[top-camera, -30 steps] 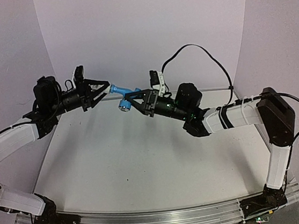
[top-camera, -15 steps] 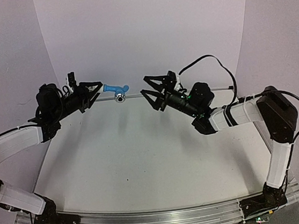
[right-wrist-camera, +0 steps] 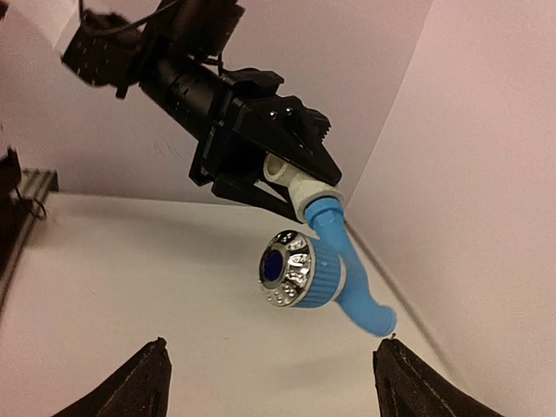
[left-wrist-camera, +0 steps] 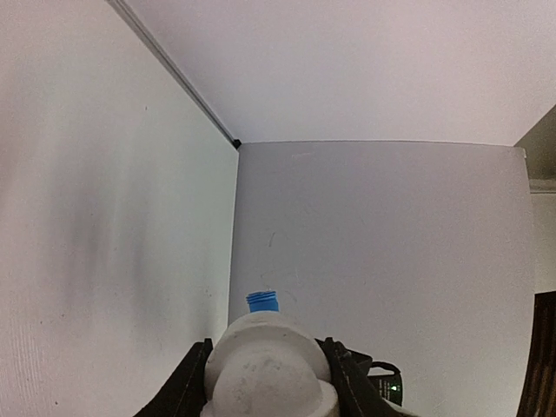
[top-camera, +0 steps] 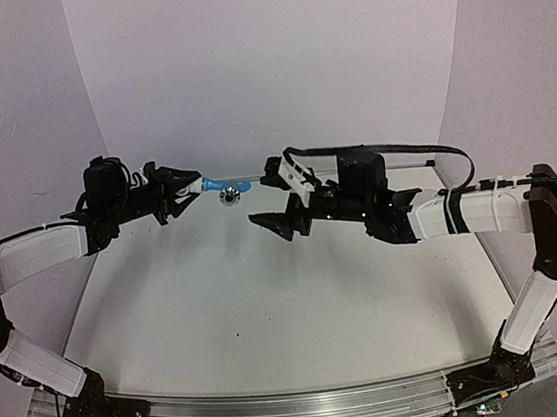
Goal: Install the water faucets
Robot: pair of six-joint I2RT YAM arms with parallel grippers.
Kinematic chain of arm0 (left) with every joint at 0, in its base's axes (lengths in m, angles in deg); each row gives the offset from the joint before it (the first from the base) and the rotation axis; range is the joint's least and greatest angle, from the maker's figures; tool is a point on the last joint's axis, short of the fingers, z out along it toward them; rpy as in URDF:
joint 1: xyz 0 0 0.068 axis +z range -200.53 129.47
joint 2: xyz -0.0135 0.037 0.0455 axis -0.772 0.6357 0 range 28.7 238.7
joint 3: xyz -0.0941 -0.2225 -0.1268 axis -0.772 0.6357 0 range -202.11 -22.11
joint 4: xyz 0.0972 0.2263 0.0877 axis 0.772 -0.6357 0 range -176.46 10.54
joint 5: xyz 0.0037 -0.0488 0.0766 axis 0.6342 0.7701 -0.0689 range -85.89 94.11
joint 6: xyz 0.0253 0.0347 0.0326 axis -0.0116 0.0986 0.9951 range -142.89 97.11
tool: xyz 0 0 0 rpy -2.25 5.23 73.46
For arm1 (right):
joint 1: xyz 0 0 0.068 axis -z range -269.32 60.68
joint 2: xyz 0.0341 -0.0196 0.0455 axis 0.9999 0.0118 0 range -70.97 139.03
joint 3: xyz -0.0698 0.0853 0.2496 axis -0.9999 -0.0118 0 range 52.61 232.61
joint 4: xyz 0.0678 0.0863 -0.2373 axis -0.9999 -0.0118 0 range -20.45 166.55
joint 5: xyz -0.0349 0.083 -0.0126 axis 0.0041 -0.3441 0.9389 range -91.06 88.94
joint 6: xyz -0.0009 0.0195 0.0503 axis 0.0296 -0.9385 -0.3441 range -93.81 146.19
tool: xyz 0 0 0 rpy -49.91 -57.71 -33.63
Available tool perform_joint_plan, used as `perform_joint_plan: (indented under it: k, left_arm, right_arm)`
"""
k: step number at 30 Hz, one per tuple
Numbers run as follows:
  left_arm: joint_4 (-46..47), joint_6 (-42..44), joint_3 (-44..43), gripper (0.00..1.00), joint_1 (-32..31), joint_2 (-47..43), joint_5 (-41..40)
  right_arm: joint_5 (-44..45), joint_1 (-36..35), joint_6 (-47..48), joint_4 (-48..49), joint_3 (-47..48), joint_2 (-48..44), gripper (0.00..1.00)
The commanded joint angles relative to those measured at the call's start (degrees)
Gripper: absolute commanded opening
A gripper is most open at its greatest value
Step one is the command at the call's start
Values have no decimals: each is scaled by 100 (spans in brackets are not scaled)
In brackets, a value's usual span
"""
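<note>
The water faucets hang joined in the air over the back of the table. The light-blue tap body (top-camera: 218, 185) with its chrome knob (top-camera: 227, 199) sticks out of the white fitting (top-camera: 198, 184). My left gripper (top-camera: 192, 187) is shut on that fitting. The left wrist view shows the fitting (left-wrist-camera: 268, 365) filling the space between the jaws, with a blue threaded end (left-wrist-camera: 262, 301) poking out beyond it. My right gripper (top-camera: 269, 197) stands open just right of the tap, apart from it. From the right wrist, the tap (right-wrist-camera: 334, 261), its bent spout and the knob (right-wrist-camera: 285, 268) float above the spread right gripper (right-wrist-camera: 271, 365).
The white table (top-camera: 269, 300) runs back to a rail (top-camera: 424, 163) along the rear wall. A black cable (top-camera: 393, 150) lies over my right arm. Flat white walls close in the back and both sides.
My right gripper let go of the blue tap, opened wide and drew back, then turned and returned beside it. The left gripper kept its hold and shifted slightly.
</note>
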Motion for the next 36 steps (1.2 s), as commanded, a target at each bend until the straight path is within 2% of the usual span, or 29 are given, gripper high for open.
perform_joint_plan:
  k: [1, 4, 8, 11, 16, 21, 24, 27, 30, 31, 32, 33, 35, 36]
  left_arm:
    - [202, -547, -330, 0, 18, -13, 469]
    - [192, -633, -303, 0, 25, -9, 550]
    - [186, -648, -318, 0, 25, 6, 643]
    - [180, -652, -330, 0, 25, 39, 720]
    - [175, -632, -338, 0, 23, 55, 817]
    - [175, -485, -310, 0, 27, 15, 825]
    - [174, -321, -311, 0, 28, -28, 816]
    - [175, -62, -302, 0, 27, -102, 764]
    - [175, 71, -314, 0, 26, -97, 803]
    - [175, 96, -321, 0, 20, -92, 819]
    - [175, 190, -356, 0, 26, -75, 875]
    - [175, 294, -366, 0, 24, -70, 894]
    - [177, 572, -390, 0, 25, -100, 908]
    - [175, 661, -381, 0, 25, -135, 900]
  right_arm:
    - [465, 33, 3282, -447, 383, -130, 83]
    - [284, -27, 3838, -680, 582, -16, 84]
    - [465, -177, 4083, -632, 840, 269, 84]
    - [675, -247, 3869, -113, 957, 530, 84]
    - [760, -320, 3649, -16, 1320, 916, 81]
    - [1048, -338, 2764, 327, 1610, 1211, 72]
    - [1294, -333, 2078, 325, 1816, 1362, 62]
    - [1521, -335, 1310, 253, 1970, 1435, 46]
    - [1110, -330, 790, 253, 1832, 1345, 21]
    - [1076, -330, 666, 253, 1826, 1335, 19]
    - [943, -319, 387, 253, 1814, 1324, 11]
    - [891, -293, 80, 253, 1808, 1319, 9]
    - [544, -147, -798, 254, 1770, 1268, 0]
    - [344, -75, -1148, 253, 1762, 1252, 0]
